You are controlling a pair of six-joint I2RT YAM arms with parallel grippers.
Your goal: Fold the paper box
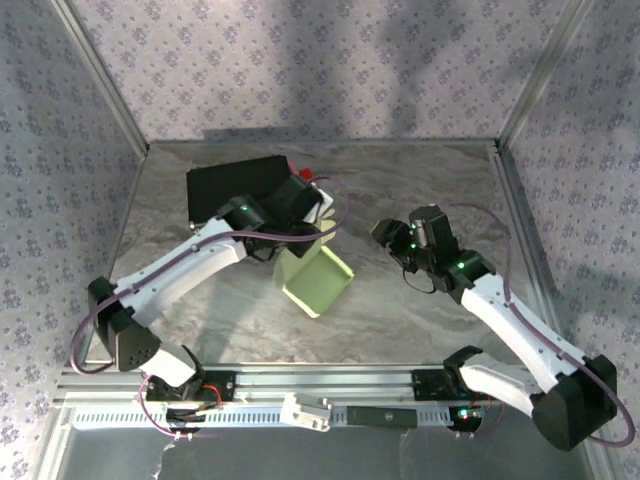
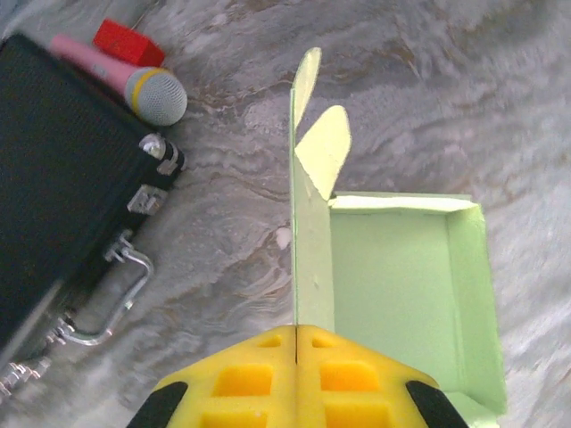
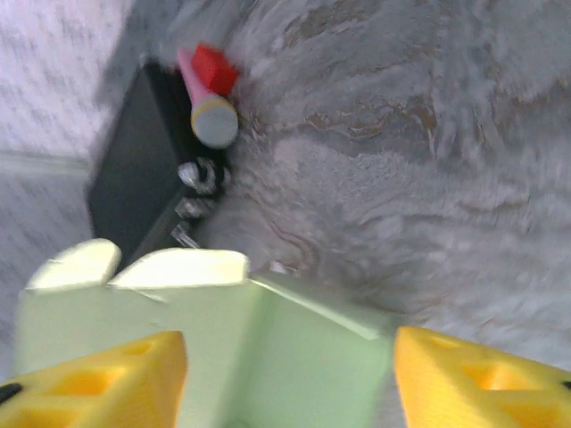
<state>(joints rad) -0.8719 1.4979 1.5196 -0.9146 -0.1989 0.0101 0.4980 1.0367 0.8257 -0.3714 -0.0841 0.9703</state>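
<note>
Paper box (image 1: 318,280) sits mid-table, open side up, near the black case (image 1: 235,185) and between the two arms. Body is formed into a tray. One tall panel (image 2: 312,223) stands upright along its left side, with rounded tabs (image 2: 326,147) loose at the top. Left gripper (image 2: 296,357) is clamped tight on that panel's near edge, the card running straight into the seam between the fingers. Right gripper (image 3: 290,374) is partly open with nothing in it, facing the box but apart from it. A pink microphone (image 2: 134,80) and a red block (image 2: 128,40) lie by the case. Step looks like closing the lid panel over the tray. To do it well: swing the panel along its crease, not mid-sheet. The right gripper should brace the far wall so the tray doesn't slide on the table (image 1: 420,320). Card is thin, so press lightly or it kinks.
</note>
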